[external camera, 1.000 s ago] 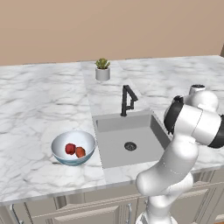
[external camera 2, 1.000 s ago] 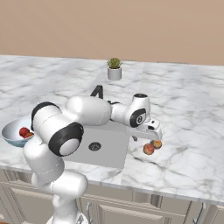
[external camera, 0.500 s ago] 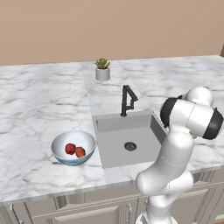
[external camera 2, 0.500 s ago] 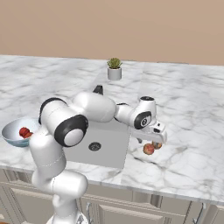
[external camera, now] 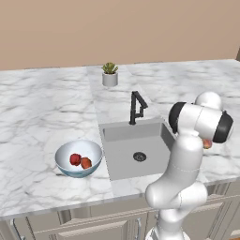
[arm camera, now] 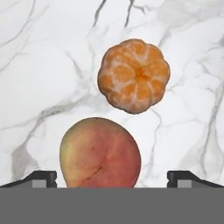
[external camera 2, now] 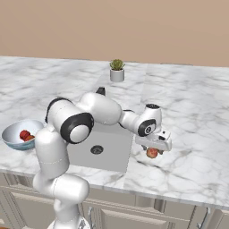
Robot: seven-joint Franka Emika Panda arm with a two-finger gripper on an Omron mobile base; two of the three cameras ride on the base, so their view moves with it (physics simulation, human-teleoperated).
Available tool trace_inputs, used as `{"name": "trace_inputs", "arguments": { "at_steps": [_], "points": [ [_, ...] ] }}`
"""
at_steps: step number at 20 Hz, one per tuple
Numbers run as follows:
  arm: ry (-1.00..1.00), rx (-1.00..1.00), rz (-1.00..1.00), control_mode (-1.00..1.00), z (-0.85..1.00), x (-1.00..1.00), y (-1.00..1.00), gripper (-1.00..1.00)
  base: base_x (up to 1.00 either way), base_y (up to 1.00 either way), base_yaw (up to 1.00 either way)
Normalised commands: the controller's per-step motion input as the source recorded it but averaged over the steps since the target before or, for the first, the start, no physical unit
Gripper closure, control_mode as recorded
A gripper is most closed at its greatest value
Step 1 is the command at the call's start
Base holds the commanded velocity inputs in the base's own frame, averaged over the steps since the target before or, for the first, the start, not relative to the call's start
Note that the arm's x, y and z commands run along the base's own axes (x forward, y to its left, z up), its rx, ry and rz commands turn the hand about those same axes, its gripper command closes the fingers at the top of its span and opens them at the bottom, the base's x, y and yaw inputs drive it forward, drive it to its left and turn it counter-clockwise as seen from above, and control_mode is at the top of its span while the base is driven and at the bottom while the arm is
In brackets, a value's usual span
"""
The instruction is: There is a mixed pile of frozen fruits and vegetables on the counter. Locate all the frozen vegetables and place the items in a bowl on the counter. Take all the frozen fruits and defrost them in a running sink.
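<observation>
Both red vegetables (external camera: 80,161) sit in bowl (external camera: 78,158). Peach (arm camera: 100,153) and peeled tangerine (arm camera: 134,82) remain on tabletop (arm camera: 43,65); sink (external camera: 136,149) holds nothing. End effector (arm camera: 112,177) open above peach.

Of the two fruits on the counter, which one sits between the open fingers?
The smooth red-yellow peach, lying between the gripper's fingertips. The segmented orange tangerine lies beyond it, apart.
</observation>
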Motion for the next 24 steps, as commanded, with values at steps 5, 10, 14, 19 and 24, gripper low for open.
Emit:
{"name": "trace_inputs", "arguments": {
  "at_steps": [5, 10, 14, 19, 24],
  "points": [
    [-0.01, 0.00, 0.00, -1.00, -0.16, 0.16, 0.07, -1.00, 0.00, 0.00, 0.00],
    [0.00, 0.00, 0.00, -1.00, -0.11, 0.07, 0.02, 1.00, 0.00, 0.00, 0.00],
    [0.00, 0.00, -0.01, -1.00, -0.09, -0.03, 0.00, 1.00, 0.00, 0.00, 0.00],
    [-0.08, 0.00, -0.01, -1.00, 0.43, -0.24, 0.24, 1.00, 0.00, 0.00, 0.00],
    [-0.17, 0.00, -0.01, -1.00, 0.63, -0.31, 0.40, 1.00, 0.00, 0.00, 0.00]
  ]
}}
